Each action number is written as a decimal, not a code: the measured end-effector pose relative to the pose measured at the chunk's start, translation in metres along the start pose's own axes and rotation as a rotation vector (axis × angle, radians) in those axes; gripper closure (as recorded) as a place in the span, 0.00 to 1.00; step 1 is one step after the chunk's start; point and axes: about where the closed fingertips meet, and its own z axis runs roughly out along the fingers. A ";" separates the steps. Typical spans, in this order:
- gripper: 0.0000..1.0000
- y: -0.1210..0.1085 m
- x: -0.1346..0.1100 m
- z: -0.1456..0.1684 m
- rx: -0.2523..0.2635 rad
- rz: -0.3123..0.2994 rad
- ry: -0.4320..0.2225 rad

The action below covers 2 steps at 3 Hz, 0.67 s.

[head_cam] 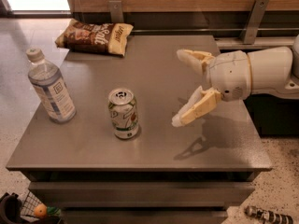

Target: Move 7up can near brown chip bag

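The 7up can (124, 113) stands upright near the front middle of the grey table (154, 69). It is silver-white with green and red marks and a pull-tab top. The brown chip bag (95, 35) lies flat at the table's back left corner, dark brown with a cream-yellow end. My gripper (180, 87) comes in from the right, above the table and to the right of the can. It is open and empty, its two cream fingers (196, 107) spread wide apart and pointing left toward the can.
A clear water bottle (50, 88) with a white cap stands at the table's left, beside the can. A wooden wall with metal brackets (252, 17) runs behind the table. Clutter lies on the floor at front left (28, 210) and front right (267, 214).
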 end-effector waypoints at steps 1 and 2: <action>0.00 0.001 0.001 0.002 -0.004 0.002 0.000; 0.00 0.011 0.010 0.032 -0.060 0.036 -0.017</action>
